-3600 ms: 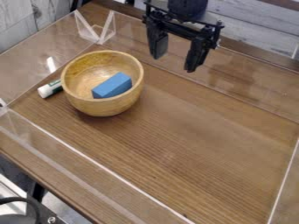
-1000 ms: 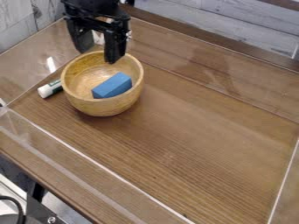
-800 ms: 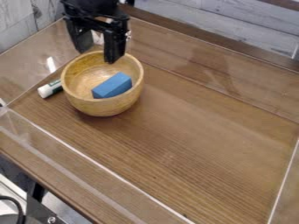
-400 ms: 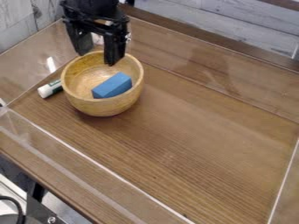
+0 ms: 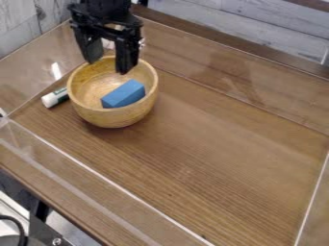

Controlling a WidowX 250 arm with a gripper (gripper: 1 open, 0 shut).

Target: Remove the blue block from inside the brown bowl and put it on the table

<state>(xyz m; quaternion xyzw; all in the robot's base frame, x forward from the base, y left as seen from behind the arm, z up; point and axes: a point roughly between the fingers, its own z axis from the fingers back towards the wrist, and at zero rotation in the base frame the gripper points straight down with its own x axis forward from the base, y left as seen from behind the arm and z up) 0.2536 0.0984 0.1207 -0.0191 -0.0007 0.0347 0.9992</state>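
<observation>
End effector spread open above brown bowl, blue block inside, glossy wood-grain table, clear edging.

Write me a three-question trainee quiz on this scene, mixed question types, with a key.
1. True or false: the blue block lies inside the brown bowl.

2. Multiple choice: how do the jaws at the far side of the bowl stand?
a) shut on the block
b) open, with nothing between them
c) shut, with nothing between them

3. Fill in the gap: the small white-and-green object lies on the ____, outside the bowl.

Key: 1 true; 2 b; 3 table
</observation>
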